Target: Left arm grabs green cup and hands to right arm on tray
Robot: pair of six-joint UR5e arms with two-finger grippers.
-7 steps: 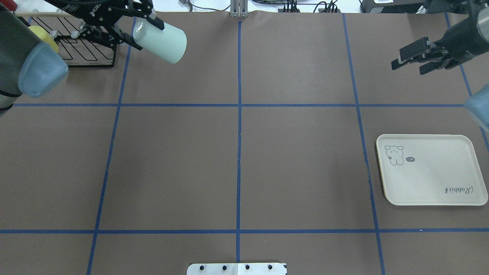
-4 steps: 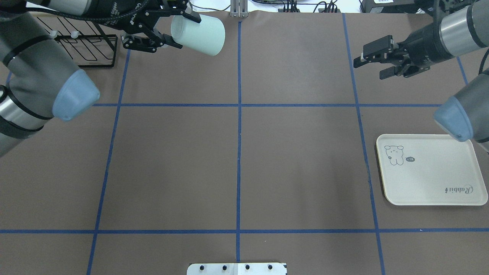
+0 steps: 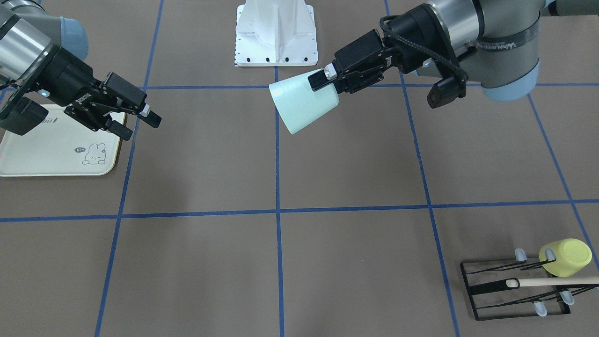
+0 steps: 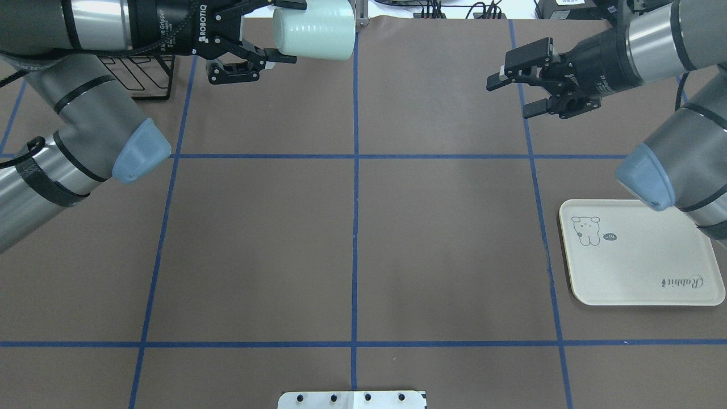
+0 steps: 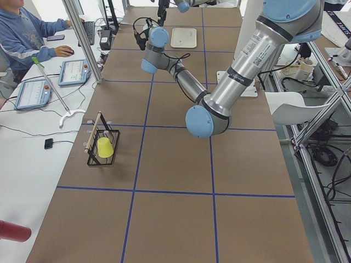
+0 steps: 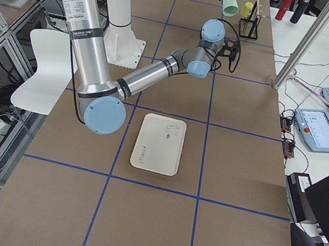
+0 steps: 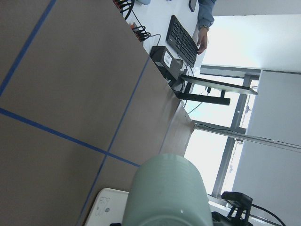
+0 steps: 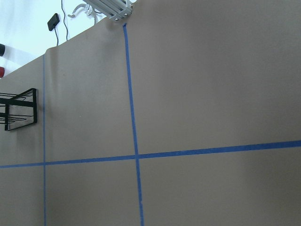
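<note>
The green cup hangs on its side in the air over the far middle of the table, held at one end by my left gripper, which is shut on it. It also shows in the front view and fills the bottom of the left wrist view. My right gripper is open and empty, pointing toward the cup from the right with a wide gap between them. The tray lies flat at the right, bare, under the right arm's elbow.
A black wire rack at the far left corner holds a yellow-green cup and a wooden stick. The robot's white base plate is at the near edge. Blue tape lines grid the brown table.
My left arm has carried the green cup rightward from beside the rack to the table's centre line. My right gripper has moved left toward the middle, still open.
</note>
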